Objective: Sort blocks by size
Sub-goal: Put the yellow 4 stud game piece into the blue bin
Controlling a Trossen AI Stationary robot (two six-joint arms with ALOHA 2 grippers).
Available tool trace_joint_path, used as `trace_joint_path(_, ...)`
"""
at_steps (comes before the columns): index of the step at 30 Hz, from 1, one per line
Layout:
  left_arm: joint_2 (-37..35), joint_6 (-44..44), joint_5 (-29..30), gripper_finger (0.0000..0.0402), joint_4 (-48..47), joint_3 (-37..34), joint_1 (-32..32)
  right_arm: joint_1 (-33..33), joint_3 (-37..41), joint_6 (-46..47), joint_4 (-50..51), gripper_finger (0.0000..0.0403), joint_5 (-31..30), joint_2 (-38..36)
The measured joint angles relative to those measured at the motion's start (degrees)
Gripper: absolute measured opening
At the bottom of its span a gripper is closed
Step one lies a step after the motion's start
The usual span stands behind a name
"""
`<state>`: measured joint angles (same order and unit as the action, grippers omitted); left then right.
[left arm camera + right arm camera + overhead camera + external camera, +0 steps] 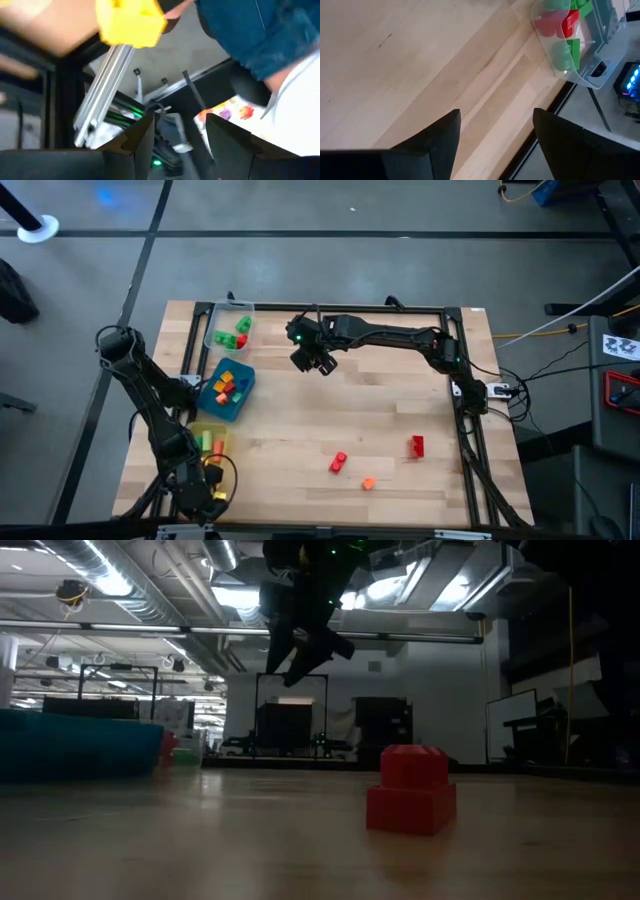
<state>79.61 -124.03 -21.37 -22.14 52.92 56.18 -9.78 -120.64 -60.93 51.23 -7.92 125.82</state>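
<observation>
Wooden table [320,430] mostly bare. Along its left side, three trays already loaded: clear tray [228,325] with green and red blocks, blue tray [226,390] with yellow, orange and red pieces, yellow tray [208,440] with green and orange ones.

Sorting well along, judging by that. Left to place: red brick [417,445], red block [339,462] and small orange block [368,483], loose near the front right of the table, well apart from the trays.

Right gripper [318,363] raised over the table just right of the clear tray, fingers apart, empty. Left gripper [172,130] raised at the front left corner, off the table edge, fingers apart, nothing between them.
</observation>
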Motion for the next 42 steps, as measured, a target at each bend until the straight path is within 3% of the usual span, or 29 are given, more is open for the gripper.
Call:
trace_joint_path(10, 0.0, 38.2, 0.0, 0.0162, 0.1, 0.0, 0.0, 0.0, 0.0, 0.0, 1.6, 0.0250, 0.0, 0.0)
trace_joint_path(12, 0.0, 42.0, 0.0, 0.0162, 0.0, 0.0, 0.0, 0.0, 0.0, 0.0, 1.8, 0.0250, 0.0, 0.0)
trace_joint_path(19, -0.1, 43.1, 0.1, 0.0162, -6.1, 0.0, -0.2, 0.0, 0.0, 0.5, 1.9, 0.0250, 0.0, 0.0)
trace_joint_path(28, -2.9, 42.4, 5.2, 0.0161, -8.7, 0.0, -1.0, 0.0, 0.0, 0.7, 3.0, 0.0250, 0.0, 0.0)
trace_joint_path(33, -3.5, 44.2, 6.7, 0.0139, -16.9, 2.6, -1.1, 0.0, 0.0, 1.7, 3.4, 0.0250, -0.1, 0.0)
trace_joint_path(39, -3.6, 52.1, 17.5, 0.0095, -24.1, 8.9, -1.4, 0.0, 0.0, 2.0, 3.5, 0.0250, -0.5, 0.0)
trace_joint_path(42, -3.5, 55.1, 19.7, 0.0075, -23.0, 9.5, -1.3, 0.0, 0.0, 2.4, 3.6, 0.0250, -0.5, 0.0)
